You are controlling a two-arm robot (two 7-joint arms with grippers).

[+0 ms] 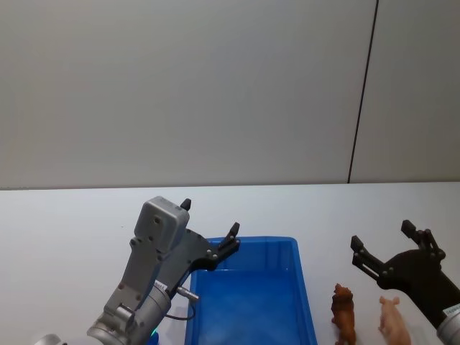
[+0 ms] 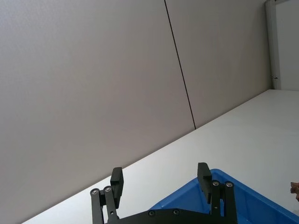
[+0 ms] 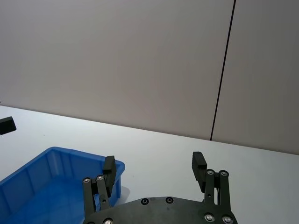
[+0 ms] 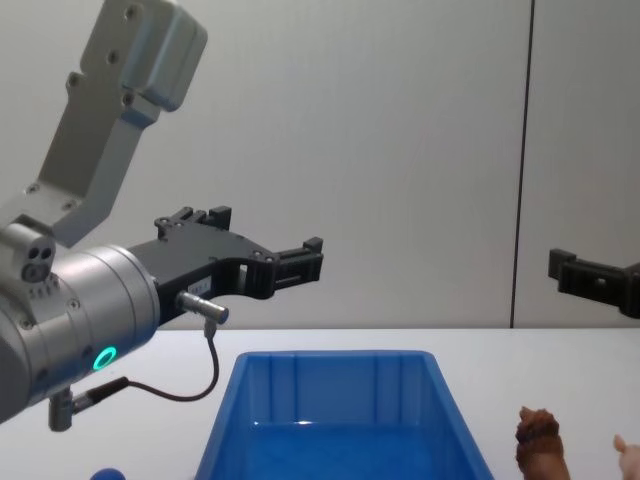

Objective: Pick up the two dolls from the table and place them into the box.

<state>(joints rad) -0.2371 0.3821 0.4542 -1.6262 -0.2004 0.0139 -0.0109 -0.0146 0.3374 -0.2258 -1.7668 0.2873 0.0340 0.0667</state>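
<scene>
Casing: my left arm [image 4: 112, 95] is silver-grey and boxy.
Wrist [image 4: 85, 305]: fat silver cylinder.
Light [image 4: 103, 358]: green ring on the wrist.
Cable [image 4: 214, 355]: thin, black, looping under the wrist.
Grippers: left gripper [image 1: 210, 217], right gripper [image 1: 382, 236], black linkages, silver screws [image 3: 207, 217].

Finding no legible text, label, brand, number or sign anywhere; making out no writing on any surface.

L tool [image 1: 210, 217] is hovering, fingers spread, over the far-left corner of the bright blue rectangular plastic box [image 1: 305, 287]. R tool [image 1: 382, 235], also spread, is hanging above reddish-brown rough doll [image 1: 344, 313] & pale pink doll [image 1: 394, 321], both resting on flat white table [image 1: 72, 215].
</scene>
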